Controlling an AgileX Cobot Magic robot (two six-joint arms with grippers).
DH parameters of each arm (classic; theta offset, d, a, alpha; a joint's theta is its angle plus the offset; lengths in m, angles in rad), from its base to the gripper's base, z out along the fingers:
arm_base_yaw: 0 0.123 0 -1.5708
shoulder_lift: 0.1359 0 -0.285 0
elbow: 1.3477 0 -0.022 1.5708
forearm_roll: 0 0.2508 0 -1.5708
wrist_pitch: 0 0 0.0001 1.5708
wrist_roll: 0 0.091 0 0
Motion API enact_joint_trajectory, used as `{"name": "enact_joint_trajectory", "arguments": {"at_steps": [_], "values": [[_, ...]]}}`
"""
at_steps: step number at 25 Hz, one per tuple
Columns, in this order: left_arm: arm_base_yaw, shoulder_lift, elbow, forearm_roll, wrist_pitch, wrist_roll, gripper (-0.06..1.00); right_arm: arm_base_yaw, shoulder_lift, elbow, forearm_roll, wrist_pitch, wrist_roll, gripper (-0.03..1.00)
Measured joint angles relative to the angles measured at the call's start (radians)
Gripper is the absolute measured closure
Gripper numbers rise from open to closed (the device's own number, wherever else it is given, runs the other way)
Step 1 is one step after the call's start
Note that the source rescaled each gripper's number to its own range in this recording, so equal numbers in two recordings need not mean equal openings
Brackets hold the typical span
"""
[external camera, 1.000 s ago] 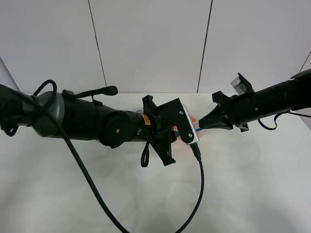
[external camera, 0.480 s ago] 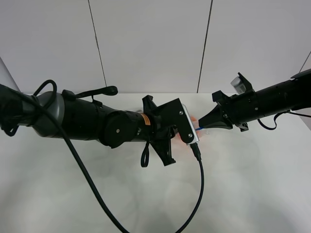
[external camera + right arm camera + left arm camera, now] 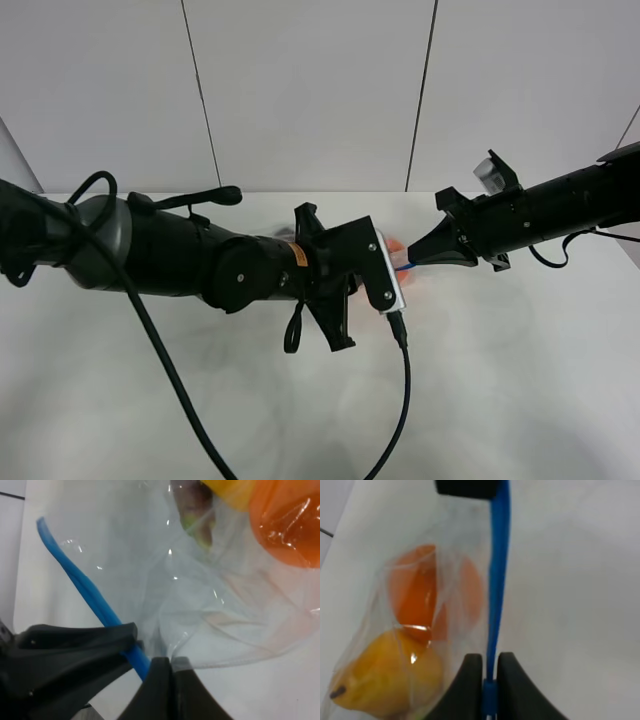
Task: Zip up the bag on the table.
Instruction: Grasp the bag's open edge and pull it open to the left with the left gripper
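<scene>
Over the table [image 3: 520,380], gripper fingers [image 3: 467,690] pinch bag's [image 3: 420,605] zipper [image 3: 497,580].

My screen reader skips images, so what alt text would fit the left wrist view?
The left gripper is shut on the blue zipper strip of the clear bag, seen against the white table, with an orange fruit and a yellow fruit inside. A black part covers the strip's far end.

Both arms extend toward the centre with their wrists near horizontal. The left gripper [image 3: 490,667] is clamped on the edge of the bag [image 3: 445,605]. The right gripper [image 3: 142,657] is clamped on the same edge.
</scene>
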Motion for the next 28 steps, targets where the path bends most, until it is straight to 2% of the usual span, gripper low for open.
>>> {"name": "enact_joint_trajectory", "arguments": {"at_steps": [8,22,28], "values": [[0.011,0.0,0.053,0.0,-0.028,0.045,0.94,0.004,0.0,0.0,0.0,0.0,0.0,0.97],[0.132,0.0,0.065,0.0,-0.013,0.05,0.94,0.004,0.0,0.0,0.004,-0.02,0.0,0.97],[0.134,0.0,0.065,0.0,-0.006,0.143,0.94,0.004,0.0,0.0,0.003,-0.022,0.0,0.97]]}}
